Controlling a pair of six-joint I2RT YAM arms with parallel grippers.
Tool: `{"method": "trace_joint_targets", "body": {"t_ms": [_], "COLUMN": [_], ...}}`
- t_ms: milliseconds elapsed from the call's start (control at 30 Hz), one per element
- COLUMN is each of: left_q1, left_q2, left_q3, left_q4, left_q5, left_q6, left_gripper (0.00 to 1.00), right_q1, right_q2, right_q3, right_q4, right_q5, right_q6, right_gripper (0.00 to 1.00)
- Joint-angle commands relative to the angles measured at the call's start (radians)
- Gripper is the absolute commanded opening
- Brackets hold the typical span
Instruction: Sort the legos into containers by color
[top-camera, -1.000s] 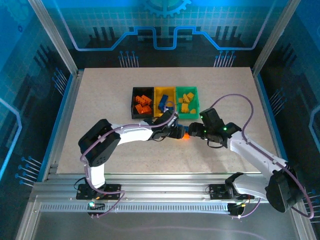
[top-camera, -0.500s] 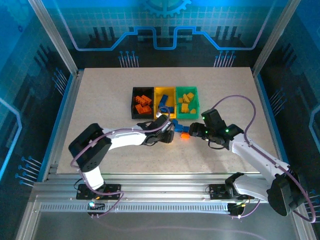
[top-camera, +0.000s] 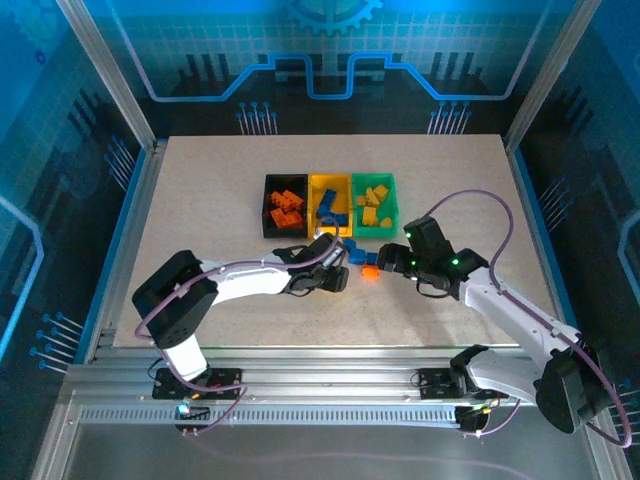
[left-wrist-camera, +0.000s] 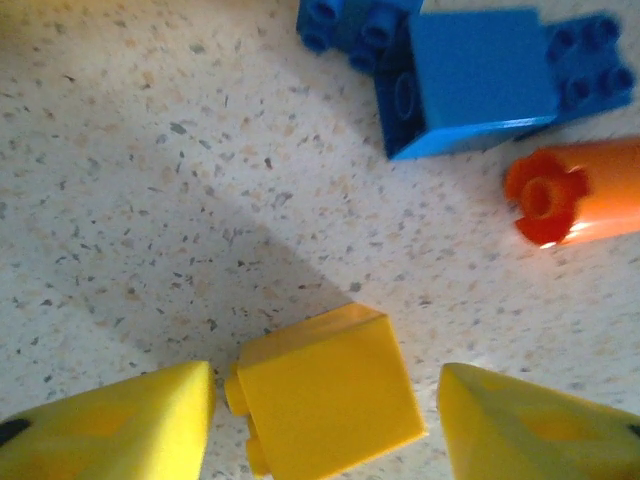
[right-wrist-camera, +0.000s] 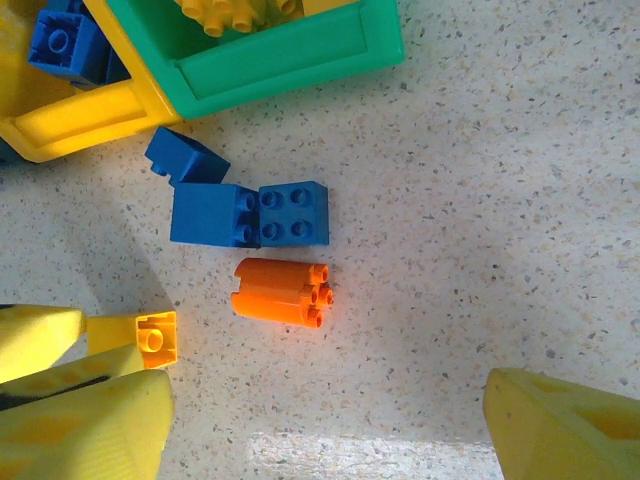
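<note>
Legos smooth glossy plastic; table matt, speckled; containers shiny plastic.

Top view: high, from 6 o'clock, looking down on whole surface. 2 wrist views: close, downward, sharing orange lego.

bins: three abreast | brick pair: just before bins | round brick: just before pair
</note>
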Motion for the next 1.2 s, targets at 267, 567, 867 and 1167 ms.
{"method": "trace_joint_targets", "body": {"t_ms": [267,567,867,1167], "left_q1": [-0.002,0.052,0.113,0.133], "left_q2": [-0.013,-0.053,0.281,0.529], "left_q3": [-0.013,0.209,0.727,1.029], "left_q4": [-0.01,-0.04,-0.133,-0.151], "left_q5": [0.014,0.072,0.043,0.014], "left_q6": [-0.033,-0.026,0.063,0.068], "left_gripper": [0.32,0.3,0.31,0.36], "right_q1": [-0.032,-0.038,-0.055,-0.076], "right_q2": [-0.043,-0.049,-0.051,-0.073], "right_q3": [-0.019,-0.042,-0.069,-0.076], "right_q4": [-0.009,0.001,0.005,-0.008], "right_q5": [-0.006,-0.007,-0.034,-0.072], "right_q6": [0.023,0.031,0.033,0.019], "right_gripper": [0.83,0.83,0.84,0.84]}}
